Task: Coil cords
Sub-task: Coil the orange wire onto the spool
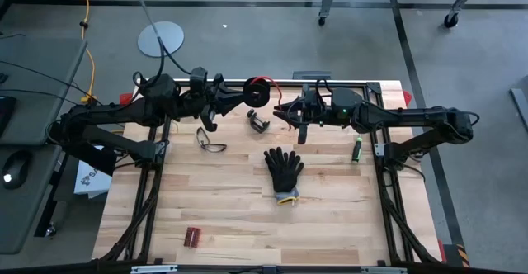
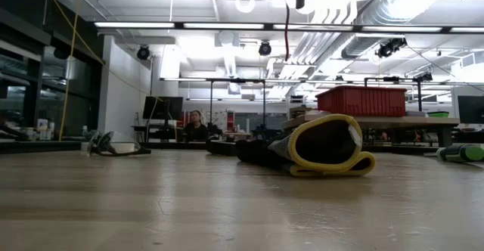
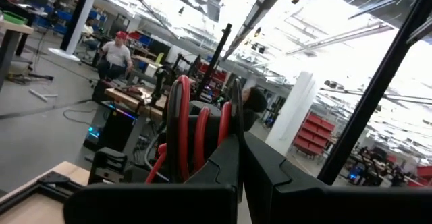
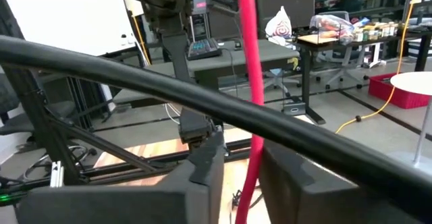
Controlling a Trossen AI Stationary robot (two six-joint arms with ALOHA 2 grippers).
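From above, both arms meet near the far edge of the wooden worktop (image 1: 247,208). The left hand (image 1: 239,97) is shut on the black spool (image 1: 257,92), held up in the air with the red cord (image 1: 262,82) wound on it. The right hand (image 1: 289,114) sits just beside it, over by a small black clamp (image 1: 259,123).

The left wrist view shows what the high view cannot: the red loops of cord (image 3: 183,126) sit between the spool's 2 black rims, beyond the shut fingertips.

The right wrist view shows 1 strand of red cord (image 4: 251,69) hanging straight down into the narrow gap between its fingers (image 4: 202,166). The gap is small, but I cannot tell if the fingers pinch the cord.

The low view shows the strand (image 2: 286,32) dangling from above, and the glove's yellow cuff (image 2: 333,145) close up.

On the worktop lie a black glove (image 1: 284,171), clear safety glasses (image 1: 209,140), a green screwdriver (image 1: 357,150) and a small red block (image 1: 193,237).

Around us are bright ceiling lights, a red bin (image 2: 361,100) on a bench, a yellow cable (image 1: 87,26) on the floor, and a person (image 3: 115,52) sitting far off.
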